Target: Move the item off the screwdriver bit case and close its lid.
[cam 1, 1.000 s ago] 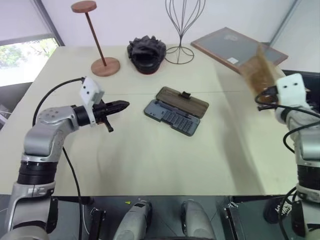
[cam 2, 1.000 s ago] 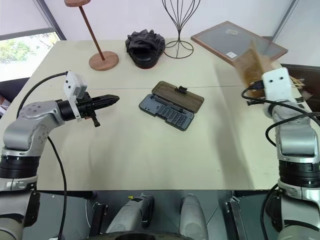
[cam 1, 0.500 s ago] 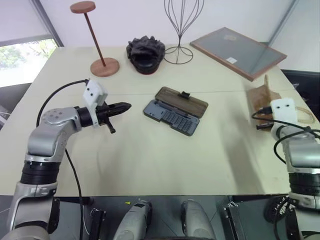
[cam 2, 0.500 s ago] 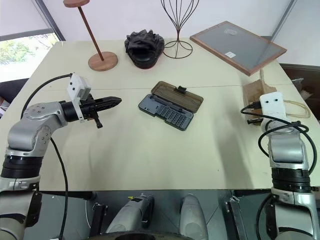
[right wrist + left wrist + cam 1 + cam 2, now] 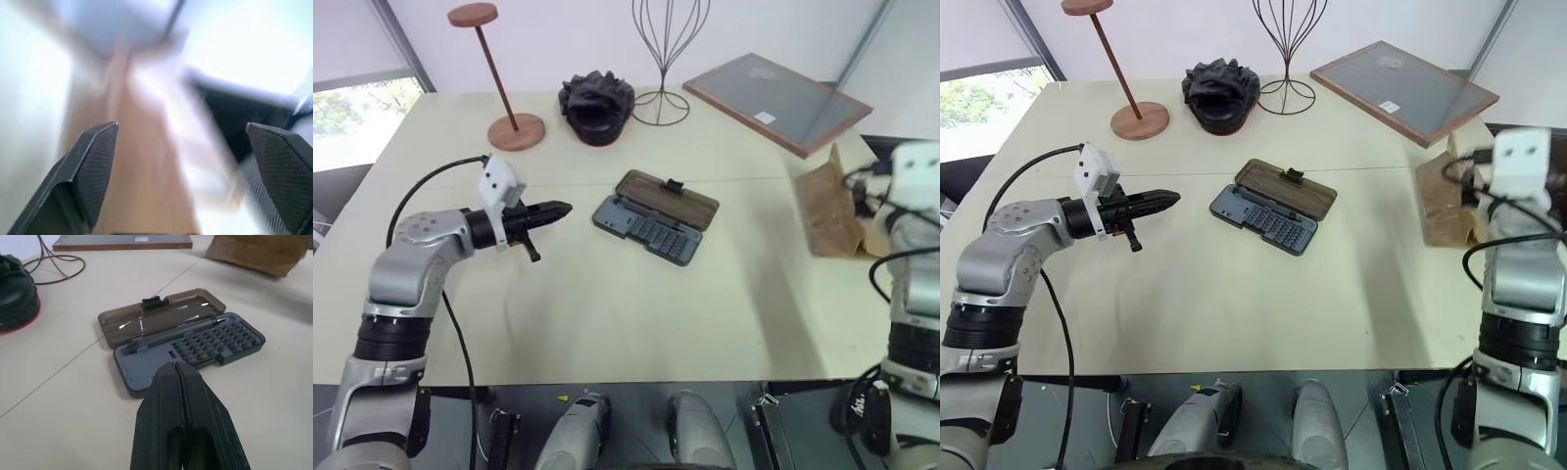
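The paper bag (image 5: 829,208) lies at the right edge of the table (image 5: 636,304), well apart from the bit case (image 5: 655,215), with nothing gripping it. The case sits open mid-table, its smoky-brown lid (image 5: 669,195) laid flat toward the far side, rows of bits showing. The right end effector (image 5: 183,178) is raised beside the bag, fingers wide apart and empty. The left end effector (image 5: 558,209) hovers left of the case, fingers pressed together, pointing at it.

No readable text anywhere (white label on framed board (image 5: 765,117) illegible).
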